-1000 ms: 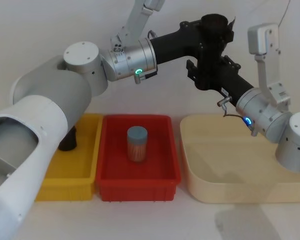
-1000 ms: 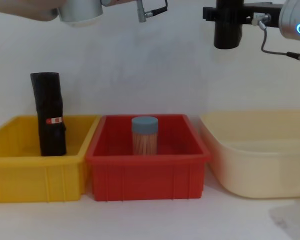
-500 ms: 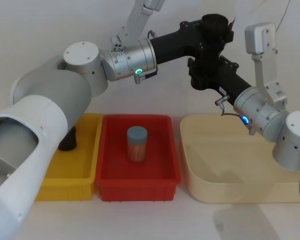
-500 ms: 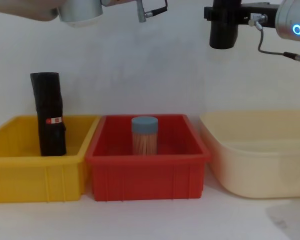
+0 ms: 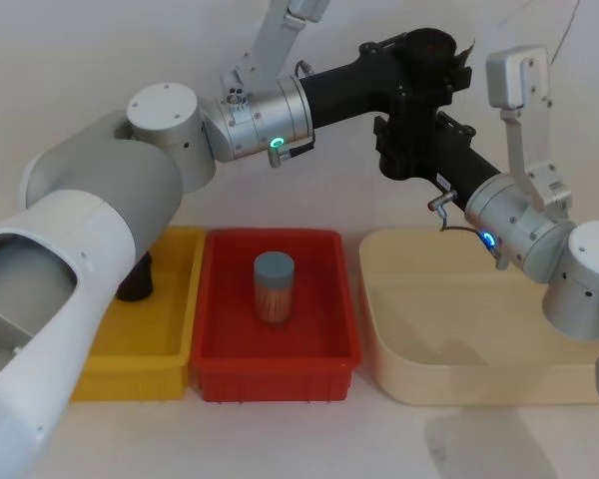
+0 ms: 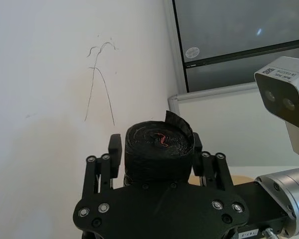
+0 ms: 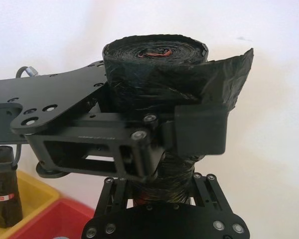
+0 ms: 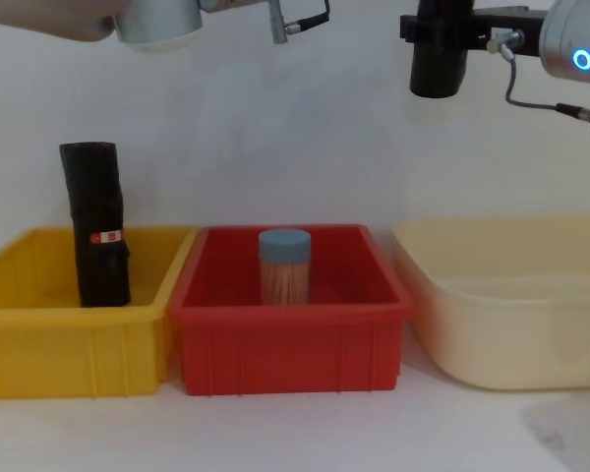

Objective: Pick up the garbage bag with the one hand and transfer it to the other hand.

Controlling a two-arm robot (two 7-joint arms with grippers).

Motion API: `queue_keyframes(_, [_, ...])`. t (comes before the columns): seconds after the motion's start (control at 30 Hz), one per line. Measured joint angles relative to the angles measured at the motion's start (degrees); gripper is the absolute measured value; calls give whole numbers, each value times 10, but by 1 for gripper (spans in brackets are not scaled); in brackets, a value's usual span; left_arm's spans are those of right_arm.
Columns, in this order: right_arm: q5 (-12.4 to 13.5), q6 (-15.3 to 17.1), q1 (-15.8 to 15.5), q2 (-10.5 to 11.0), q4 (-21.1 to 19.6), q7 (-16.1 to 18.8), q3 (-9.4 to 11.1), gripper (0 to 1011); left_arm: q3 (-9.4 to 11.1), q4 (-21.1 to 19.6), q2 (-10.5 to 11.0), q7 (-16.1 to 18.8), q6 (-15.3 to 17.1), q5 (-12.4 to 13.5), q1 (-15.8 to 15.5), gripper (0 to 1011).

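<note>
the plain black, tightly wound cylindrical roll of plastic garbage bags (image 5: 419,95) hangs upright in the air, high above the gap between the red plastic bin (image 5: 276,371) and the cream plastic tub (image 5: 479,384), with a loose flap of film sticking out near its top. the left gripper (image 5: 431,62), black and slim-fingered on the silver-grey arm with the green glowing ring, clasps the upper part of the roll, its fingers (image 6: 114,148) pressed against both sides. the right gripper (image 5: 404,150), on the arm with the blue glowing ring and thin black cable, sits just below it with its fingers around the lower part of the roll, apparently touching it. this looks like the hand-over itself: both grippers appear to hold the roll at once. the next move likely calls for the right gripper to be firmly clamped before the left one spreads its fingers and backs away. another black roll with a red-and-white sticker (image 8: 98,226) stands in the yellow plastic bin (image 8: 39,344), and a blue-lidded jar (image 8: 284,265) stands in the red bin.
</note>
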Motion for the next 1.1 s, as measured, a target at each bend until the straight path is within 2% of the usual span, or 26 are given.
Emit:
queue_keyframes(0.07, [-1,0,0,0,0,-1,0,545,0,0,0,0,0,0,0,823])
queue_keyframes(0.33, [-12,13,-6,4,-9,-20,7,545,0,0,0,0,0,0,0,1001])
queue_keyframes(0.73, [-29,52,-22,13,-27,-69,34,543,0,0,0,0,0,0,0,1000])
queue_keyframes(1.07, [-41,100,-39,20,-42,-119,65,543,0,0,0,0,0,0,0,1000])
queue_keyframes(1.1, [-43,108,-41,21,-44,-128,70,568,0,0,0,0,0,0,0,1000])
